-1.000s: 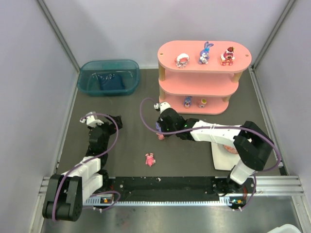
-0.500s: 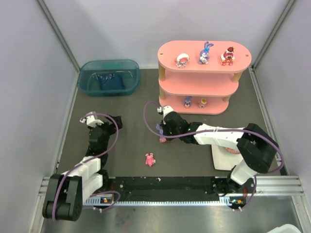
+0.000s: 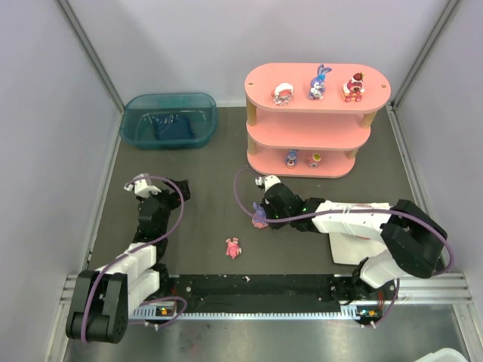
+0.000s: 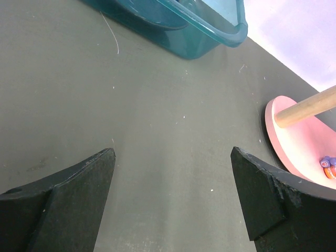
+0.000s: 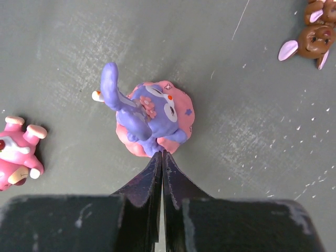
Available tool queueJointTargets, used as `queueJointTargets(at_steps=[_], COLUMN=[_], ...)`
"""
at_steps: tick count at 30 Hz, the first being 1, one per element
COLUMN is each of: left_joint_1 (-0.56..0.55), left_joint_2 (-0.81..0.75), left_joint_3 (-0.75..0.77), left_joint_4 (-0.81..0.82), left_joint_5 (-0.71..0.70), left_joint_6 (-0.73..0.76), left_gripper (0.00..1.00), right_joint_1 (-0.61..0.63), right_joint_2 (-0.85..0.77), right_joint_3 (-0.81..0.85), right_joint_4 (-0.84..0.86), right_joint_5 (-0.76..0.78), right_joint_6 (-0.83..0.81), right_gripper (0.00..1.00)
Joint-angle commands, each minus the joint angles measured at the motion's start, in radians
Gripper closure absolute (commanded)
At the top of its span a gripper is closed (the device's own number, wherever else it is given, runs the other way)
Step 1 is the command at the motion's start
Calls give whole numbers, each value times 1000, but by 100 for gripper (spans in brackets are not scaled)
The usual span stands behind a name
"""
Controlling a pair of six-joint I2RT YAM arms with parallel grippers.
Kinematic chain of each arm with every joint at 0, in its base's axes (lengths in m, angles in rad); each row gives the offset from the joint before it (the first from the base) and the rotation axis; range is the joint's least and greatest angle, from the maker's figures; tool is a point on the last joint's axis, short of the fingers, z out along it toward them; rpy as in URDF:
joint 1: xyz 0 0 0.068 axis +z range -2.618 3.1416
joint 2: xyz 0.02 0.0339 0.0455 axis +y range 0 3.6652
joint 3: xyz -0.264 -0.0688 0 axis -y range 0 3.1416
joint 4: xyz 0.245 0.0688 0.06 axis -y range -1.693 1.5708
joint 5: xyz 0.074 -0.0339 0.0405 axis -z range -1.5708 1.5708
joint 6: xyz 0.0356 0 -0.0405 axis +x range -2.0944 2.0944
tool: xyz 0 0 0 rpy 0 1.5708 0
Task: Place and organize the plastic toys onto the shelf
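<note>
My right gripper [image 5: 161,153] is pressed shut, tips meeting the base of the purple figurine [image 5: 149,118] just ahead. Whether it's truly nipped, I can't tell. I should open the tips, well apart. My left gripper [image 4: 173,178] gapes, empty. Since a second ago, my right arm drew back rightward, the figurine travelling with it.

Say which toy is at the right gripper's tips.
The purple toy with the pink base, at the right gripper; the pink toy and brown toy lie off to either side.
</note>
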State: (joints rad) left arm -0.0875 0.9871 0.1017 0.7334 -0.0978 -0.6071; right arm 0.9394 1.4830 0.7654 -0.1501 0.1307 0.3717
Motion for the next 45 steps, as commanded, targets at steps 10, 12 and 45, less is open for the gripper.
queueJointTargets(at_steps=[10,12,45], left_joint_1=[2,2,2], left_joint_2=[-4,-4,-4], left_joint_3=[18,18,18], left_joint_4=[49,49,49], left_joint_5=[1,1,-3], left_joint_6=[3,3,6], left_gripper=[3,3,3], right_joint_1=[1,2,-63], right_joint_2=[-222,-224,154], right_joint_3=[38,49,215], right_joint_4=[-48,-51,-106], right_joint_5=[-16,-29,-160], right_joint_6=[-137,-177,-344], right_gripper=[47,32,57])
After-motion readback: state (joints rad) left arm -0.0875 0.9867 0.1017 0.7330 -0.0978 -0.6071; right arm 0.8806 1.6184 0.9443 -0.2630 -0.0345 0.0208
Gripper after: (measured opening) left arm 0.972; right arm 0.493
